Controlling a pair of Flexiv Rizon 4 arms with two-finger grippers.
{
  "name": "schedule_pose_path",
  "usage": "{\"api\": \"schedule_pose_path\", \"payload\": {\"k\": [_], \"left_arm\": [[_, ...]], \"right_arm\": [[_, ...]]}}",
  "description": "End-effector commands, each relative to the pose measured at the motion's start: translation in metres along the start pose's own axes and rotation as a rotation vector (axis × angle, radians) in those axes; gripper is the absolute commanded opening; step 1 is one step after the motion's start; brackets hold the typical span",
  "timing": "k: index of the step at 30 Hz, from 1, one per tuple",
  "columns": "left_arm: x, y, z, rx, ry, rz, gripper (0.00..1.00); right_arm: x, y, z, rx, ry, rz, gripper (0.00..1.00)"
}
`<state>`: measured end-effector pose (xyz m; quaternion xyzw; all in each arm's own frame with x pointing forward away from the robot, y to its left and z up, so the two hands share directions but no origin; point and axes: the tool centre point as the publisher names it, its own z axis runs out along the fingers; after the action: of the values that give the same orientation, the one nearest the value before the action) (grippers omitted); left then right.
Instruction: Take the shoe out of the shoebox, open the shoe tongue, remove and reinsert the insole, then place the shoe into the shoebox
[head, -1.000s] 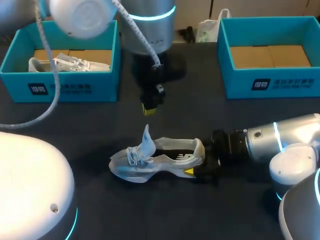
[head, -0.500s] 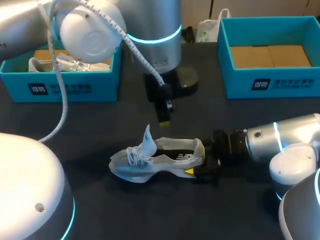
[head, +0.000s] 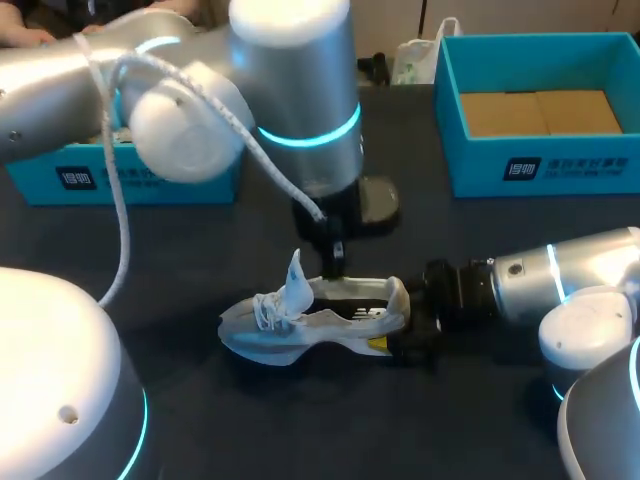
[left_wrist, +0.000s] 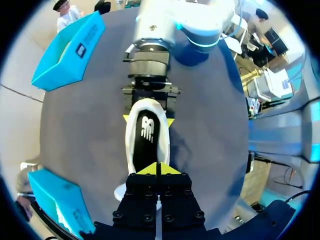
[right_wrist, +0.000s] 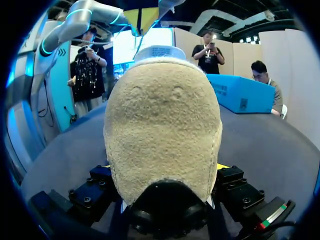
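Left shoebox (head: 100, 178): it stood at the far left of the table (head: 200, 240), mostly hidden behind the left arm and well apart from the work, so it posed no hazard.
Tongue (head: 294, 272): it stood up out of the laces, just beside the left arm's fingers. A brush from them could have flopped it back over the opening.
Left gripper (left_wrist: 159, 169): its yellow tips were pressed together with nothing between them, hanging right over the shoe's mouth. If it descended like that, it would likely have only jabbed the insole flatter. The fingers needed to part before they could pinch an edge.
Insole (left_wrist: 147, 141): black, it lay flat inside the shoe under the left gripper. Its thin edge sat close to the collar, so a pinch might have slipped off or caught the lining as well.
Shoe (head: 300, 325): the white trainer sat on its sole on the table between the two boxes, toe to the left and heel to the right.
Right gripper (head: 397, 322): it clamped the heel from both sides. Because only the heel was held, an upward tug on a snug insole could have lifted the toe or twisted the shoe out of that grip.
Right shoebox (head: 540, 168): it stood at the far right, well apart, with its brown card floor showing.
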<state>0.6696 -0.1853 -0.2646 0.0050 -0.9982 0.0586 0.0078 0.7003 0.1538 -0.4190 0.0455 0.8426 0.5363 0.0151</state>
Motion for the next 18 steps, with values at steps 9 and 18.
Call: {"api": "schedule_pose_path", "payload": {"k": [9,18], "left_arm": [[-0.004,-0.010,0.017,0.029,0.010,-0.005,0.00],[-0.005,-0.025,0.063,0.025,0.003,0.063,0.00]], "right_arm": [[0.000,0.002,0.000,0.006,0.000,0.000,0.00],[0.000,0.002,0.000,0.006,0.000,0.000,0.00]]}}
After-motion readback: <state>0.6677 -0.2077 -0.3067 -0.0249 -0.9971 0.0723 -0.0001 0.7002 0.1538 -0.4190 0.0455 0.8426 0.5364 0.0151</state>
